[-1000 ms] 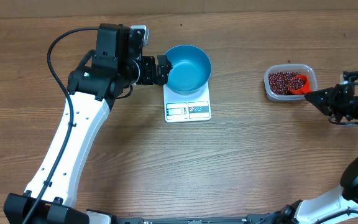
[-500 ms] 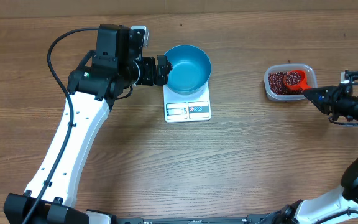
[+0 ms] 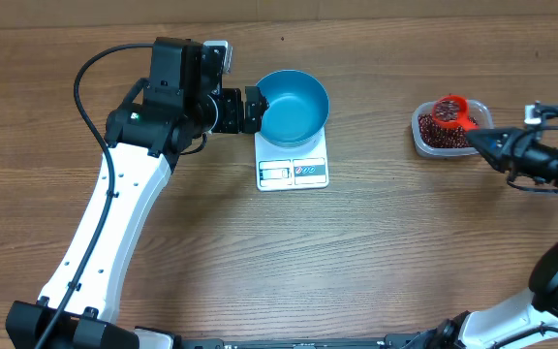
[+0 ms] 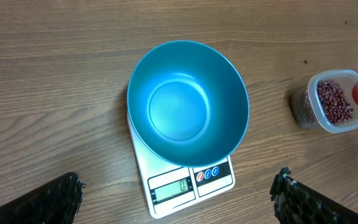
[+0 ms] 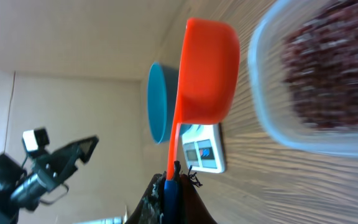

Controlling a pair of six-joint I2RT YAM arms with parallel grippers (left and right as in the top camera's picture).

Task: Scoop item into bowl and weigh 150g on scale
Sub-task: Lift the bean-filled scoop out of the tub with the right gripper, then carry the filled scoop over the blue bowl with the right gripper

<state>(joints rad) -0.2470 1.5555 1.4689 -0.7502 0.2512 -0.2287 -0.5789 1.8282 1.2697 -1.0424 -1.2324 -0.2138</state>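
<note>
- You are working over a brown wood-grain table (image 3: 405,242). Its planks are running left to right, and a pale tan panel (image 5: 73,37) is closing off the room behind its far edge.
- The scale (image 3: 294,172) is lying flat on the table near the far middle, with its display panel facing the arms. The digits are too small to read reliably.
- The bowl (image 3: 294,105) is sitting upright on the scale and overhanging its far end, with its bare blue floor showing in the left wrist view.
- The left gripper (image 3: 250,109) is hovering just beside the bowl's left rim with its jaws spread wide and gripping nothing.
- A black cable (image 3: 85,87) is looping off the left arm above the table.
- A clear plastic tub (image 3: 417,131) is resting on the table well to the right of the scale, and it is holding the main heap of beans (image 3: 444,138).
- The right gripper (image 3: 480,143) is clenched on the handle of an orange-red scoop (image 3: 449,109).
- The scoop is hanging roughly level over the tub's far side and carrying a load of beans.
- In the right wrist view, motion is blurring the tub (do not judge the bean level from that view).
</note>
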